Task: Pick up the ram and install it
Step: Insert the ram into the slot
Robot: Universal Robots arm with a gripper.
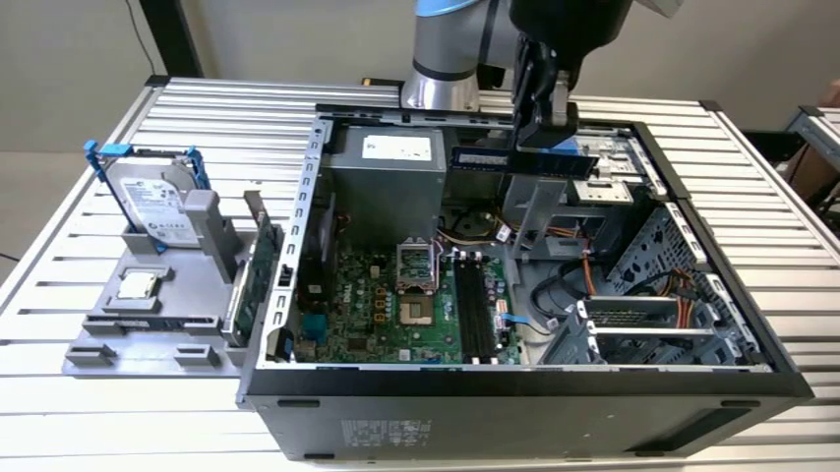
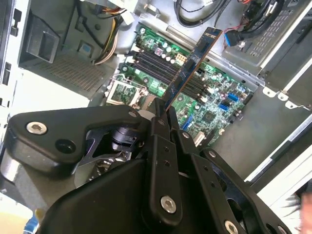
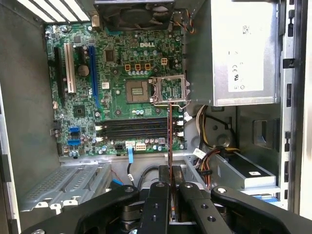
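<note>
One slatted metal table (image 1: 768, 211), carrying everything listed below; I take the computer case (image 1: 525, 391) as my reference and work from the exterior view's left.

1. Grey parts stand (image 1: 138, 329), outside the case on the exterior view's left, just beside its wall.
2. Hard drive (image 1: 151, 202) in a blue frame, upright at the end of that stand farthest from the case.
3. Small square chip (image 1: 137, 285), flat on the stand, nearer the case front than the drive.
4. Green expansion card (image 1: 250, 275), on edge on the stand, just beside the case wall.
5. Case itself, lying on its side with the panel off, interior open upward.
6. Power supply (image 1: 381, 167), a grey box at the back of the case.
7. Motherboard (image 1: 381, 315), flat on the case floor, also seen in both wrist views (image 3: 117, 92) (image 2: 214, 105).
8. Black slots (image 1: 475, 315), a row on the board inside the case (image 3: 131, 130), all unfilled.
9. Gripper (image 1: 545, 138), hanging over the back of the case, fingers pinched tight on item 10 (image 2: 163, 109) (image 3: 170, 170).
10. Ram (image 1: 483, 158), clamped level above the case interior, clear of the board and not seated in any slot; I see its blue face in the second wrist view (image 2: 191, 66) and its thin edge in the first wrist view (image 3: 169, 136).
11. Metal drive cage (image 1: 656, 324), inside the case on the exterior view's right.
</note>
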